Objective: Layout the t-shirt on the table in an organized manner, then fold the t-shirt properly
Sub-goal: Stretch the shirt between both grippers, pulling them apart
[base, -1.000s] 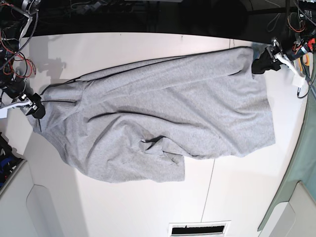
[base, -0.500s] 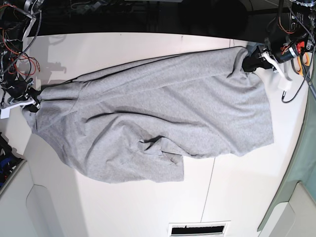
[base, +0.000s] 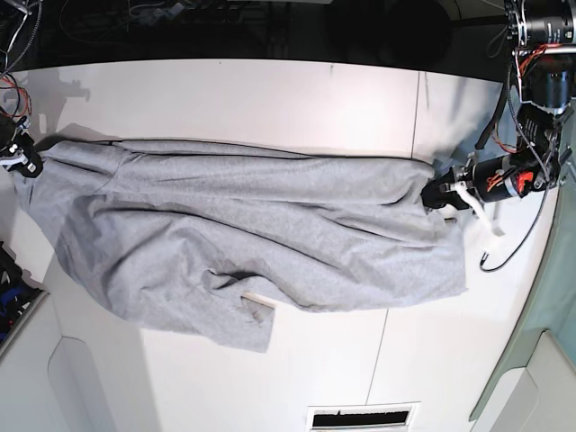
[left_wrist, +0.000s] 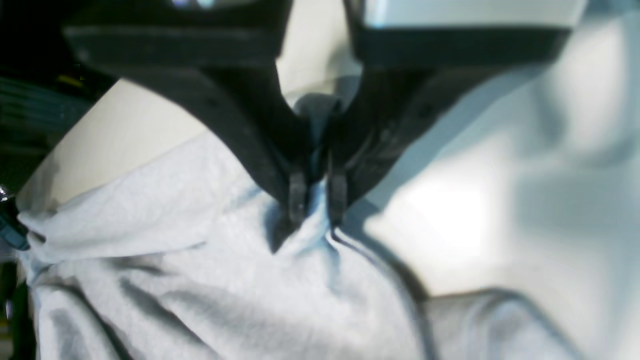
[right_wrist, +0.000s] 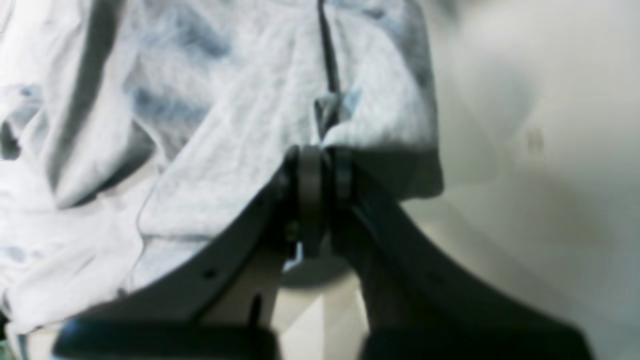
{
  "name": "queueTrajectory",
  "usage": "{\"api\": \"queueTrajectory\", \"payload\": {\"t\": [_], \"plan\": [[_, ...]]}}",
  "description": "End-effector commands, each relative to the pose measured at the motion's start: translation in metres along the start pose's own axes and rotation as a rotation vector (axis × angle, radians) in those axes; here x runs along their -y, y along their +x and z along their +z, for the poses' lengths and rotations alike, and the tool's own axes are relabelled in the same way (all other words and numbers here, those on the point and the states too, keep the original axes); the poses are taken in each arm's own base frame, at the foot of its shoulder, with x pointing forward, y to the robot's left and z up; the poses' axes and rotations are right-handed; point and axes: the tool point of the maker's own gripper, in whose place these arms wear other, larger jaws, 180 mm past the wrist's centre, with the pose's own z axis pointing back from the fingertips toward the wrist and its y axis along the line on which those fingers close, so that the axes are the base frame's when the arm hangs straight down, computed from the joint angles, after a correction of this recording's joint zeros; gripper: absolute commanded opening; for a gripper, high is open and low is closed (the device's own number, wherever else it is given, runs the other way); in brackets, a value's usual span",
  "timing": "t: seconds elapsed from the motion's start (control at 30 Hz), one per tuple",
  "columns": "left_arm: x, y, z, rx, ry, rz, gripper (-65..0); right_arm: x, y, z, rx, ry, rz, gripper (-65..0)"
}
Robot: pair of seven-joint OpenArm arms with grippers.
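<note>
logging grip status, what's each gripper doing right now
Left gripper: shut on the heather-grey cotton t-shirt.
Right gripper: shut on the t-shirt too.

left matte-black two-finger gripper [left_wrist: 317,200] | right matte-black curved-finger gripper [right_wrist: 320,172] | orange-and-black motor housing [base: 504,178] | loose black cables [base: 517,236]

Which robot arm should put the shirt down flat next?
Neither alone, probably both. The left gripper and the right gripper each pinch one end of the t-shirt, stretched across the table. Letting go with one would likely slacken it.
</note>
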Motion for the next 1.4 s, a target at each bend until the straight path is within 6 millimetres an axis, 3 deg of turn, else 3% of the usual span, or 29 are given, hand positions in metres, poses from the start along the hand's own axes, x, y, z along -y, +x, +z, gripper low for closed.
{"api": "queueTrajectory", "payload": {"t": [0.0,0.1,0.2,0.37,0.53,0.57,0.63,0.7,0.8,0.93,1.07,1.23,1.37], "plan": [[-0.005,-0.008,0.0,-0.074,0.037,-0.029,-65.0,0.004,0.014,0.011,0.047,0.01,-0.001,-65.0],[-0.002,-0.017,0.001,-0.135,0.023,-0.066,-65.0,0.017,-0.006,0.02,0.051,0.012,-0.067,-65.0],[-0.013,-0.027,0.014,-0.135,0.011,-0.058,-65.0,0.022,-0.016,0.024,0.046,0.008,-0.093,-65.0],[-0.033,-0.052,0.043,-0.143,0.012,0.017,-65.0,0.023,-0.018,0.024,0.043,0.006,-0.095,-65.0],[-0.034,-0.062,0.05,-0.157,0.013,0.011,-65.0,0.018,-0.012,0.021,0.056,0.018,-0.097,-65.0],[-0.033,-0.064,0.05,-0.168,0.011,0.01,-65.0,0.018,-0.011,0.021,0.058,0.019,-0.097,-60.4],[-0.03,-0.065,0.051,-0.179,-0.005,0.023,-56.0,0.017,-0.009,0.022,0.063,0.021,-0.096,-46.3],[-0.027,-0.066,0.053,-0.187,-0.028,0.04,-47.7,0.015,-0.007,0.023,0.059,0.024,-0.089,-39.5],[-0.027,-0.052,0.065,-0.144,-0.046,0.062,-45.4,0.008,0.006,0.03,0.08,0.036,-0.06,-39.3],[-0.039,-0.015,0.093,-0.033,-0.011,0.042,-45.6,-0.001,0.041,0.049,0.17,0.041,-0.001,-39.3],[-0.023,0.011,0.104,0.017,-0.029,-0.037,-45.6,-0.021,0.079,0.064,0.277,0.055,0.078,-39.3],[-0.007,0.026,0.104,0.057,-0.053,-0.096,-45.6,-0.047,0.119,0.059,0.371,0.082,0.122,-39.3],[0.006,0.049,0.109,0.113,-0.07,-0.141,-45.6,-0.075,0.144,0.037,0.404,0.085,0.191,-39.4]]}}
